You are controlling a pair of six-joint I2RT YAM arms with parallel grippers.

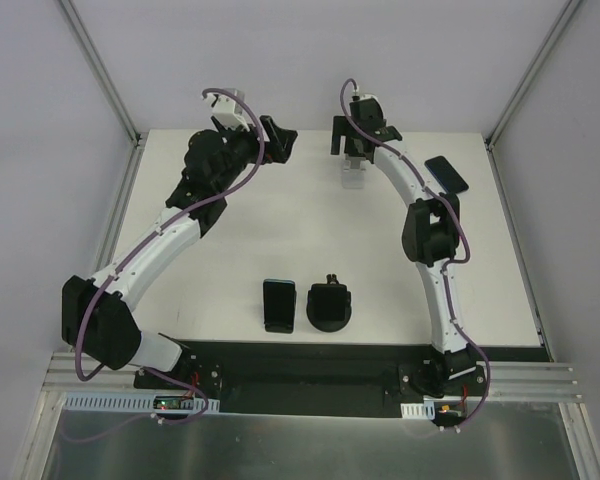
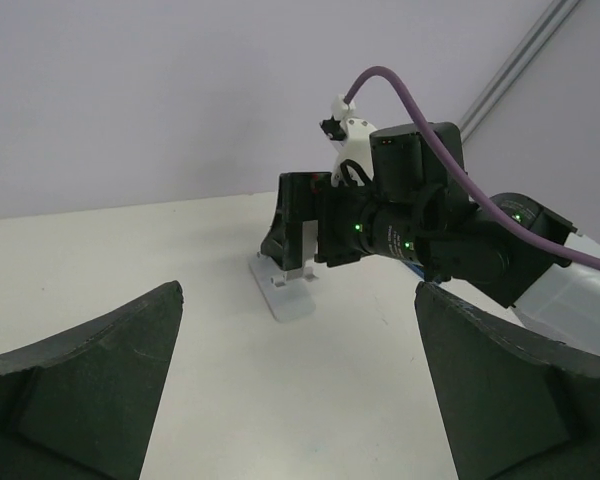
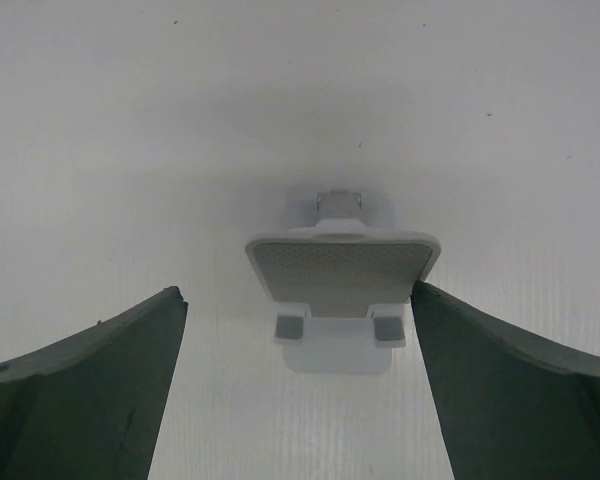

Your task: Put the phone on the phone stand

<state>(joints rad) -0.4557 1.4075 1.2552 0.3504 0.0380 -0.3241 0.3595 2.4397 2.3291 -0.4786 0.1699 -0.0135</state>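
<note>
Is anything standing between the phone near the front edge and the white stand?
Nothing lies on the table between the phone and the white stand. The right gripper, open, hangs directly over the stand, straddling it.

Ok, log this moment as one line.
right fingers: open, over white stand | left fingers: open, holding nothing | phone: on table, untouched

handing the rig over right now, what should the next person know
Left gripper: open, empty, out at the far middle.
Right gripper: open, empty, hovering over the white phone stand, which has nothing on it.
Phone: near the arm bases, beside a black round holder. What looks like a second dark phone lies far right, by the right arm.
Done: nothing yet, no phone grasped.
Left: pick up a phone and set it on the stand.
</note>
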